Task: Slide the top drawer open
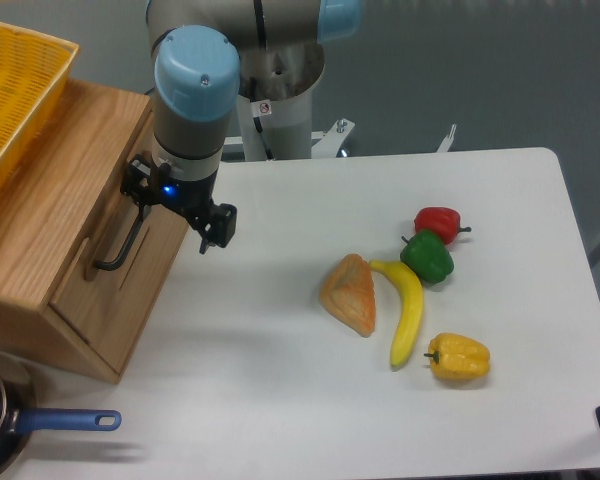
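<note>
The top drawer (pixel 80 225) is the wide light-oak front on the wooden cabinet at the left, and it sits closed. A black bar handle (pixel 118 252) runs across the front. My gripper (pixel 176 206) hangs right in front of the handle's upper end, open, with its fingers spread wide. One finger (pixel 217 226) shows over the white table and the other (pixel 133 184) is against the drawer front by the handle's top. I cannot tell whether the handle lies between the fingers.
A yellow mesh basket (pixel 15 95) sits on the cabinet top. A pan with a blue handle (pixel 65 421) lies at the front left. A red pepper (pixel 438 222), green pepper (pixel 427 256), banana (pixel 407 308), yellow pepper (pixel 458 357) and bread piece (pixel 350 293) lie mid-table.
</note>
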